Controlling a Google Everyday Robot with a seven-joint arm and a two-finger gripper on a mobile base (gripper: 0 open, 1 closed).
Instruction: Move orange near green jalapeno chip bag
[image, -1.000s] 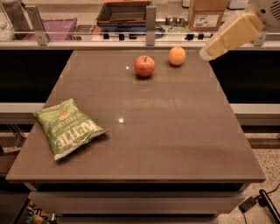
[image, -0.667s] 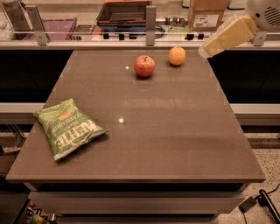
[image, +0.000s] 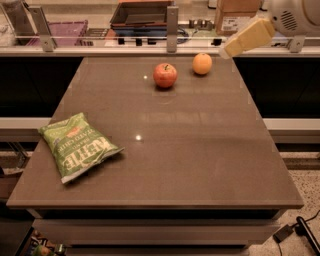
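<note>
The orange (image: 202, 63) rests at the far right of the brown table (image: 200, 160), with a red apple (image: 165, 75) a little to its left. At the near left of the table the green jalapeno chip bag (image: 76, 146) lies flat, far from the orange. My gripper (image: 227, 49) is a cream-coloured piece that hangs at the upper right, slanting down to the left. Its tip is just right of the orange and slightly above it, not touching it. Nothing is visibly held.
Behind the table runs a counter with a rail (image: 170, 47), a dark tray (image: 142, 15), a purple bin (image: 62, 32) and a cardboard box (image: 235, 15). A cable lies on the floor (image: 300, 230) at the lower right.
My gripper has shifted a little left and down, bringing its tip closer to the orange. The orange, apple and chip bag have not moved.
</note>
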